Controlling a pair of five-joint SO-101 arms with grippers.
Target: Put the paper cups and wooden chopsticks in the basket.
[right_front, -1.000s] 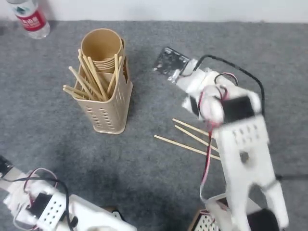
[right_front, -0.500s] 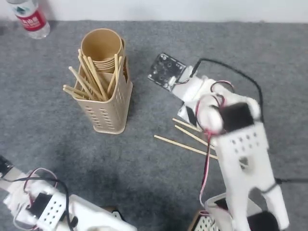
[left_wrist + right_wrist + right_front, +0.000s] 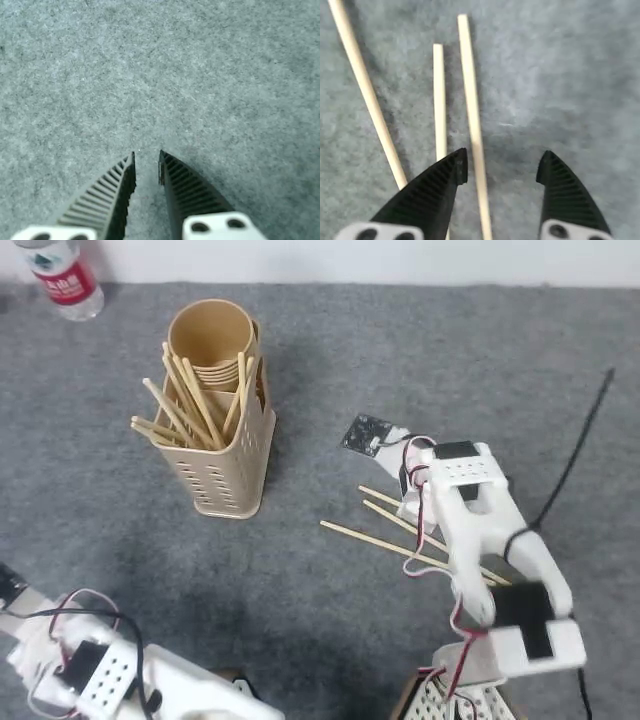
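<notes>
A beige slotted basket [image 3: 215, 455] stands upright left of centre, holding stacked paper cups [image 3: 211, 336] and several wooden chopsticks [image 3: 185, 400]. Three loose chopsticks [image 3: 385, 538] lie on the grey mat under the right arm [image 3: 470, 520]. My right gripper [image 3: 502, 167] is open and low over them; one chopstick [image 3: 472, 120] runs between its fingers, a shorter-looking one [image 3: 438, 95] passes under one finger, and a third [image 3: 362, 90] lies outside. My left gripper [image 3: 146, 160] hangs over bare mat, its fingers nearly together with nothing between them.
A plastic bottle with a red label [image 3: 62, 275] lies at the far left corner. The left arm's gripper end sits at the near left edge. Open grey mat [image 3: 500, 360] stretches right of the basket.
The right arm has swung down and back toward the near side, bringing its gripper from above the mat's middle to just over the loose chopsticks. The left arm has kept still.
</notes>
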